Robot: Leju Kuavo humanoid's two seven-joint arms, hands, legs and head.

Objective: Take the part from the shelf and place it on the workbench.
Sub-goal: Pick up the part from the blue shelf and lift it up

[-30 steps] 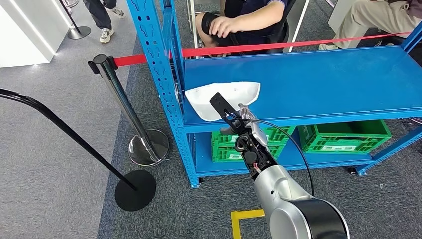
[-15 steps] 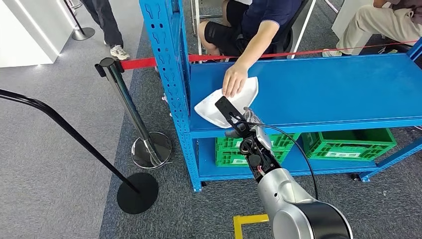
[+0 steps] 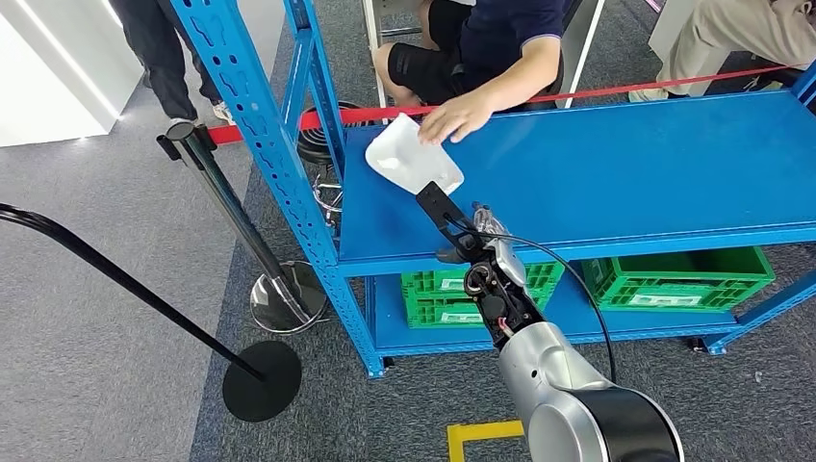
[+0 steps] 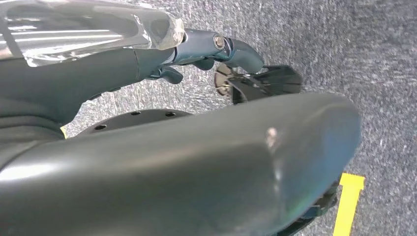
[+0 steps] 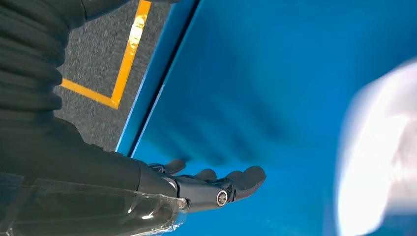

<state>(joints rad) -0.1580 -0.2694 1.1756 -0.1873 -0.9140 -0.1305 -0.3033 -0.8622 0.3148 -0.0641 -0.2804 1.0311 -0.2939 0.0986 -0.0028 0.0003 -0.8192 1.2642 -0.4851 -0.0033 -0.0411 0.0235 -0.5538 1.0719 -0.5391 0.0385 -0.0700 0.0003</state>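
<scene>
1. The left hand [image 4: 216, 54] hangs low beside the robot's body over grey carpet, well away from the shelf [image 3: 616, 173]. Its dark fingers are stretched out with nothing in them. I take it to be parked out of the way, since the reach belongs to the other arm.

2. The right hand [image 3: 471, 231] is raised at the shelf's front edge, over the blue deck. In the right wrist view its fingers [image 5: 231, 184] lie stretched out side by side with nothing between them, palm flat above the deck, as if readied to slide under or close around something thin.

3. The white part [image 3: 414, 159] lies further in on the shelf, toward its back left corner, turned at an angle. It is apart from the right hand, near but not touching.

4. A person's hand [image 3: 452, 117] reaches over from behind the shelf, its fingers at the part's far edge. I'd guess that hand is positioning the part, which may explain why the robot's hand waits short of it.

5. Nothing has been picked up yet; the reach forward and grasp remain to be done, then the carry to the workbench.
</scene>
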